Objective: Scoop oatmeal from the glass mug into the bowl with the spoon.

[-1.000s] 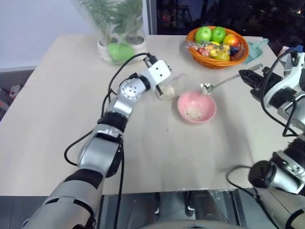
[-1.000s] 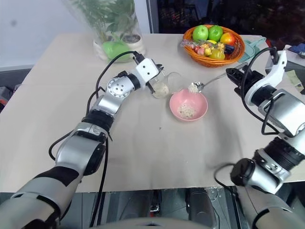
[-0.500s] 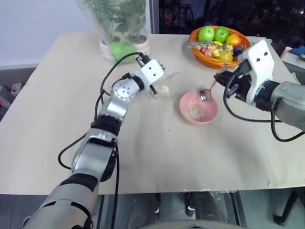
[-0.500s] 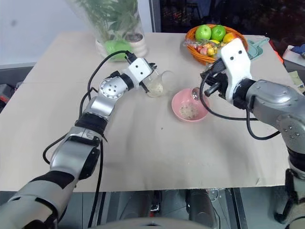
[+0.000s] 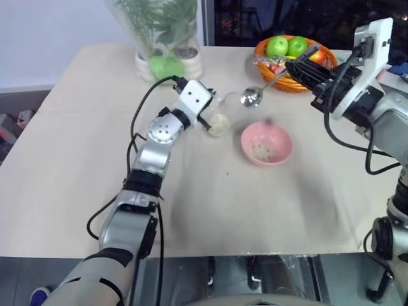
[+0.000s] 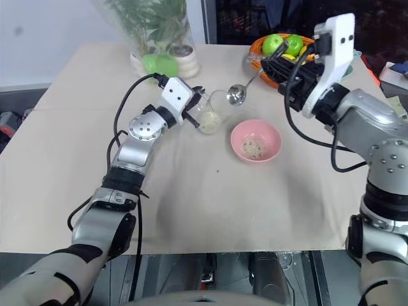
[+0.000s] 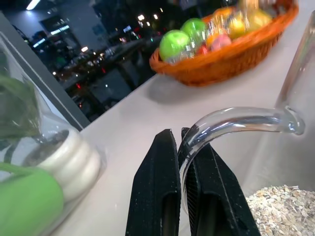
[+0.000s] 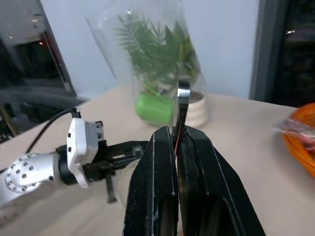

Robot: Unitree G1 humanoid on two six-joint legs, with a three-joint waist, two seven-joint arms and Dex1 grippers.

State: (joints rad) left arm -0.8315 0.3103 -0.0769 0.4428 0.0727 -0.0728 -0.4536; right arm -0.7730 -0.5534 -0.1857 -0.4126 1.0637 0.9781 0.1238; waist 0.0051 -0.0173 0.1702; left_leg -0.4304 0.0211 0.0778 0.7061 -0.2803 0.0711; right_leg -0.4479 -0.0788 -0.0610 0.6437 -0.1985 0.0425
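Observation:
The glass mug (image 5: pixel 221 116) is held tilted above the table with oatmeal (image 7: pixel 280 209) in its bottom. My left gripper (image 7: pixel 178 137) is shut on the mug's handle. The pink bowl (image 5: pixel 266 143) stands just right of the mug, with a small heap of oatmeal (image 6: pixel 254 148) inside. My right gripper (image 8: pixel 176 132) is shut on the handle of the spoon (image 5: pixel 252 97). The spoon hangs in the air above and between the mug and the bowl, its shiny oval end toward the mug. The right gripper (image 5: pixel 299 67) is raised in front of the fruit basket.
An orange woven basket (image 5: pixel 271 81) of fruit stands at the back right, behind the spoon. A plant in a clear wrap (image 5: pixel 162 38) with a green object at its base stands at the back left. The beige table (image 5: pixel 255 204) stretches open toward me.
My right gripper lifted the spoon out of the bowl and carried it up and left toward the mug, rolling the wrist. The left gripper keeps its hold on the mug handle.

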